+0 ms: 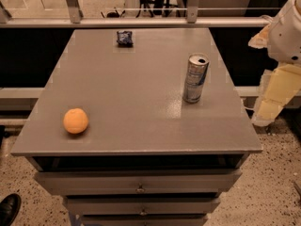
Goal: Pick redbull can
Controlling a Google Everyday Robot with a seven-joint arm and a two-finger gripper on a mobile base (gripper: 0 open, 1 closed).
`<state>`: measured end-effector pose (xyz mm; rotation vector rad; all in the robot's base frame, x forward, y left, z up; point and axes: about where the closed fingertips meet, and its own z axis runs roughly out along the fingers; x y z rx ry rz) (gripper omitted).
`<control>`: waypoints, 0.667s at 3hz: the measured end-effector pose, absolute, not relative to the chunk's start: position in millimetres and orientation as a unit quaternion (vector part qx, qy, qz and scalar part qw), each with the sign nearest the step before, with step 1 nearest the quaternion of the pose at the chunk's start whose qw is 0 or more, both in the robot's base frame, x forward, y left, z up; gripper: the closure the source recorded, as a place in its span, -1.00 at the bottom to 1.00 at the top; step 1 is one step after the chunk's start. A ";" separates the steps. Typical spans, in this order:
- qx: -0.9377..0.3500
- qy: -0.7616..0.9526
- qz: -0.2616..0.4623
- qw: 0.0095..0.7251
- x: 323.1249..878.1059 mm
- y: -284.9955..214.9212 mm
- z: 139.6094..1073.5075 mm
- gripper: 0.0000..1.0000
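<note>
The redbull can (pixel 195 78) is a tall slim silver-and-blue can with an opened silver top. It stands upright on the right half of the grey table (pixel 136 102). My gripper (pixel 275 98) hangs off the table's right edge, to the right of the can and well apart from it, below the white arm (pixel 289 29). It holds nothing that I can see.
An orange fruit (pixel 75 121) lies near the table's front left. A small dark blue packet (pixel 124 37) lies at the back centre. Drawers (pixel 140 182) run below the front edge. A railing (pixel 141 21) runs behind the table. A dark shoe (pixel 8 208) shows at bottom left.
</note>
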<state>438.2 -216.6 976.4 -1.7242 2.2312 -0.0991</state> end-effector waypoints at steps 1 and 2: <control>-0.603 0.781 -0.035 0.159 438.2 -216.6 976.5 -1.00; -0.587 0.780 0.004 0.215 456.5 -223.7 954.2 -1.00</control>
